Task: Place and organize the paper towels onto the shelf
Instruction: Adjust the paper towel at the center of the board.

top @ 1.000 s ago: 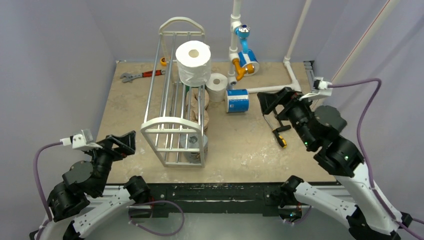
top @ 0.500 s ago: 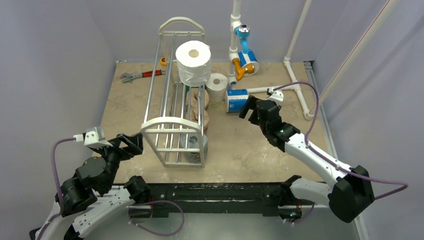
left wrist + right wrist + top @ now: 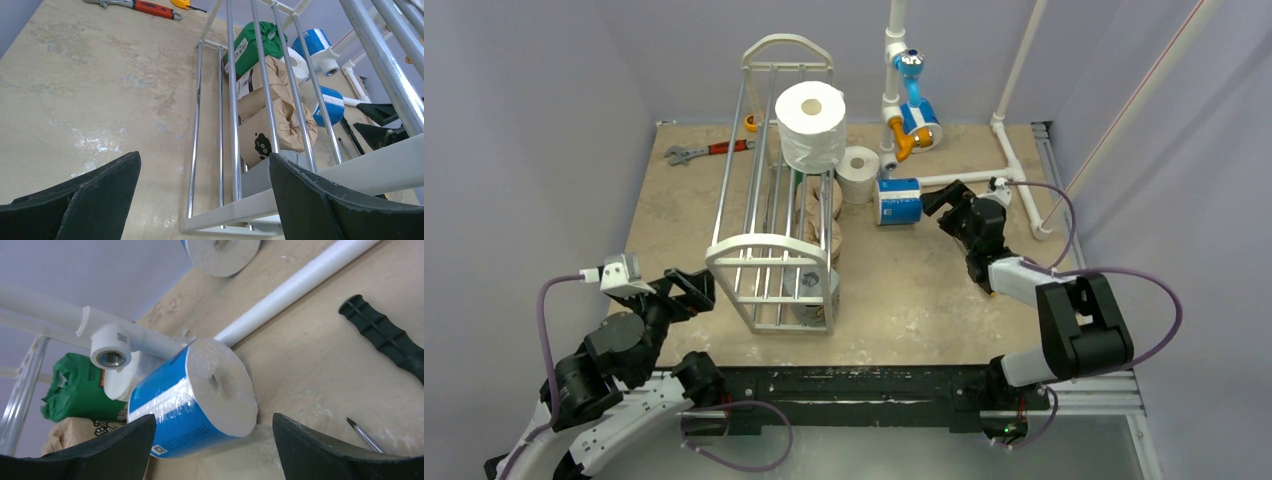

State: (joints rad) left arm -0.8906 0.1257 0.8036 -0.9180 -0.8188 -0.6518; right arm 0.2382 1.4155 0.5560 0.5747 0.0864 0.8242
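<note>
The white-framed shelf (image 3: 774,250) stands left of centre, with a fat white paper towel roll (image 3: 811,125) on top of its rods. Tan-wrapped rolls (image 3: 272,122) and a green one (image 3: 255,45) lie under it. A small white roll (image 3: 858,172) stands to its right. A blue-white wrapped roll (image 3: 898,200) lies on its side beside that one. My right gripper (image 3: 939,200) is open just right of the blue roll (image 3: 200,390), which sits ahead between its fingers, untouched. My left gripper (image 3: 686,285) is open and empty at the shelf's near-left corner (image 3: 225,212).
A white pipe frame (image 3: 984,175) with blue and orange fittings runs along the back right, with another blue roll (image 3: 921,122) by it. A red-handled wrench (image 3: 709,150) lies at the back left. A black and yellow tool (image 3: 984,270) lies under my right forearm.
My right arm has swung in from the right side and come down low beside the blue roll, its jaws narrowing a little. My left arm has edged towards the shelf.
</note>
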